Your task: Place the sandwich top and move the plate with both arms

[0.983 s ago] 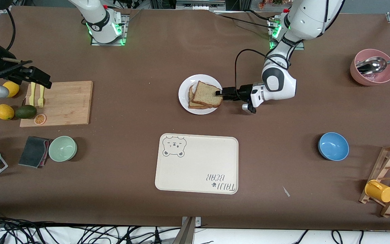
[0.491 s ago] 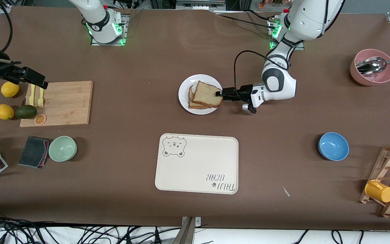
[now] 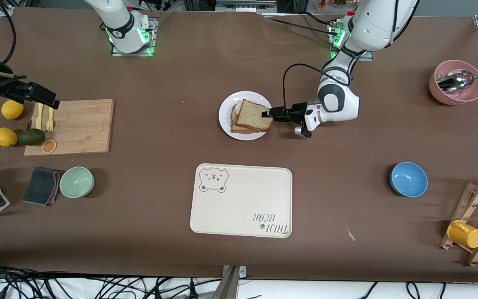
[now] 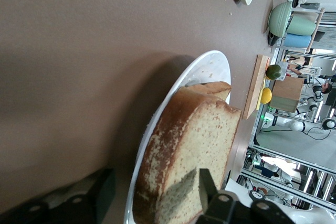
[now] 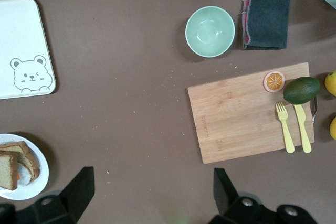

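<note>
The sandwich top [image 3: 252,115] lies flat on a lower slice on the white plate [image 3: 227,110] at mid-table. My left gripper [image 3: 269,113] is low at the plate's edge toward the left arm's end. In the left wrist view it [image 4: 155,178] is open: one finger [image 4: 102,195] stands outside the plate rim [image 4: 210,69], the other [image 4: 206,182] over the bread [image 4: 205,135]. My right gripper [image 3: 52,101] is open and empty over the cutting board's end, well away from the plate; the right wrist view [image 5: 152,192] shows bare table between its fingers.
The cream bear tray [image 3: 241,200] lies nearer the front camera than the plate. A wooden cutting board [image 3: 77,126] with fork and knife, lemons, avocado, a green bowl [image 3: 76,182] and cloth are toward the right arm's end. A blue bowl [image 3: 408,179], pink bowl and mug rack are toward the left arm's end.
My right gripper has drifted a little toward the right arm's end of the table. My left arm has shifted slightly toward the plate; the bread and plate have not moved.
</note>
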{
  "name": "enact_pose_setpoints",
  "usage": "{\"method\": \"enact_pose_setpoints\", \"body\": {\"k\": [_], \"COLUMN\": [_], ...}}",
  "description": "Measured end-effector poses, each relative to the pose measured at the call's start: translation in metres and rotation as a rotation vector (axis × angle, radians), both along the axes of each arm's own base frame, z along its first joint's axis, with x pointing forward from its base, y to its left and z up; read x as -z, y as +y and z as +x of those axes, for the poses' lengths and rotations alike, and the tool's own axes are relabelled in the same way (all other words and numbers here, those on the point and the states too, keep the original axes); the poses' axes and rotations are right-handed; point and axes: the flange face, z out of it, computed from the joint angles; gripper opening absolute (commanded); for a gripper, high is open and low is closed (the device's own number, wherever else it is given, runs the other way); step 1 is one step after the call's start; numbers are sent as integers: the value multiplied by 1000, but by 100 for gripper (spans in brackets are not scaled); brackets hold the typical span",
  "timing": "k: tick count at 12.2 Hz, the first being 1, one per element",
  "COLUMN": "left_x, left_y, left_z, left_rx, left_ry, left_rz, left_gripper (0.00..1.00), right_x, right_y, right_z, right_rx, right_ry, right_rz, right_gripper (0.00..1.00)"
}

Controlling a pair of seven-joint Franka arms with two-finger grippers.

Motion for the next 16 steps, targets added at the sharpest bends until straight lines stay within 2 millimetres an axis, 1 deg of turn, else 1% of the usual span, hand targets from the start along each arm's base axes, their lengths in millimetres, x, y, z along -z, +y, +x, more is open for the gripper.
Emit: {"method": "enact_pose_setpoints", "body": {"k": [3, 4, 5, 8, 10, 13, 14, 16], "left_x": [0, 1, 2, 4, 5, 5, 5, 5], "left_y": [-2, -2, -2, -2, -2, -2, -2, -1], "left_z": [-1, -1, -1, -1, -2, -2, -2, -2], "left_rx": [0, 0, 0, -1, -1, -1, -2, -5], "left_ry": [1, 3, 4, 7, 8, 9, 10, 15], "left_rz": [-2, -1, -1, 0, 1, 1, 1, 2], "left_gripper": [47, 41, 37, 33, 35, 35, 33, 21], "right_x": [0, 0, 0, 1, 2, 2, 2, 2], "right_y": [0, 0, 0, 0, 0, 0, 0, 0], "right_z": [0, 0, 0, 0, 1, 0, 0, 0], "right_rx": [0, 0, 0, 0, 0, 0, -1, -2], "right_ry": [0, 0, 0, 1, 4, 6, 6, 6], "right_rz": [0, 0, 0, 0, 0, 0, 0, 0], "right_gripper": [100, 100, 100, 100, 100, 100, 100, 100]}}
